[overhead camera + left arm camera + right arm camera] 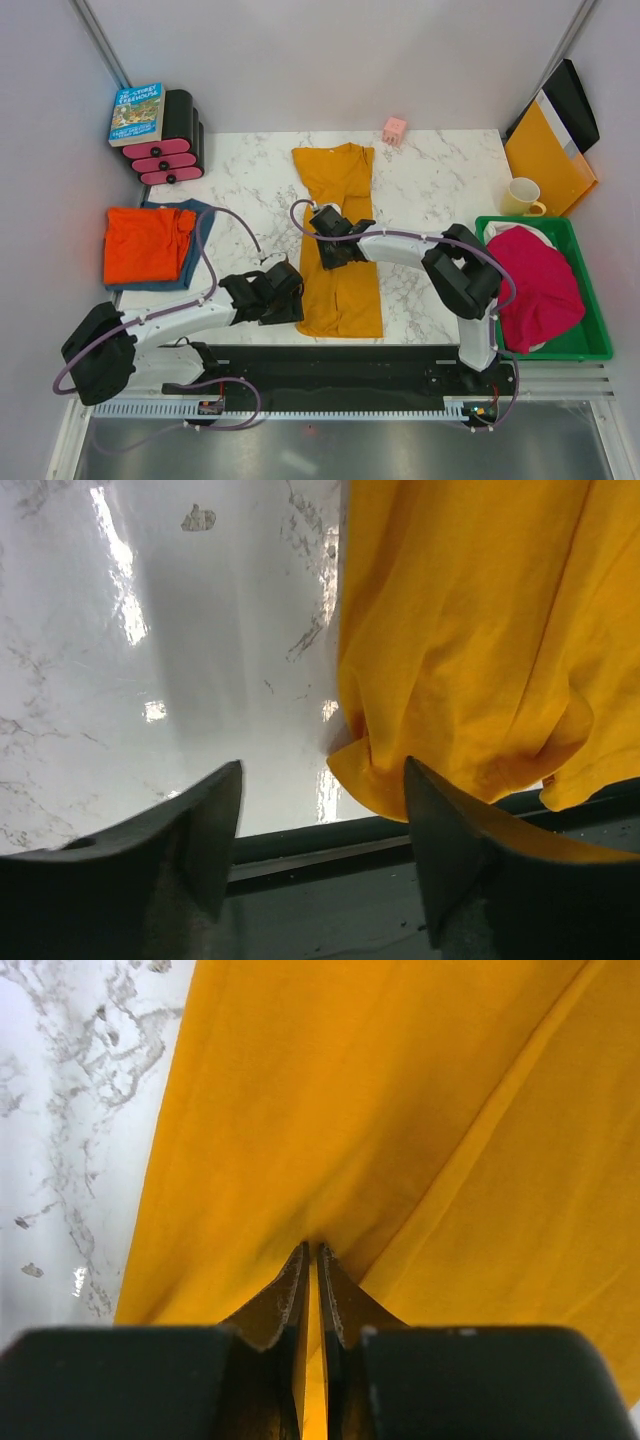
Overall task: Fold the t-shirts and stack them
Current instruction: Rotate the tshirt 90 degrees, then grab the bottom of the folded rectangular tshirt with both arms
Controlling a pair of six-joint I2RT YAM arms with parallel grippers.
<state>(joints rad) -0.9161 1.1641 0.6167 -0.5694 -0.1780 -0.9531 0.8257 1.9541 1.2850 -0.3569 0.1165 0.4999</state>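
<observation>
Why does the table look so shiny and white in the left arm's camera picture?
Left wrist view: light glares off the marble table in bright streaks, and the left gripper looks dark against it. Top view: the table is evenly lit. Right wrist view: the mustard-yellow t-shirt shows no glare.

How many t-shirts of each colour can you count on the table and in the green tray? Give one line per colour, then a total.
mustard-yellow t-shirt: 1
red-orange t-shirt: 1
dusty blue t-shirt: 1
magenta-pink t-shirt: 1
white t-shirt: 1
Total: 5
</observation>
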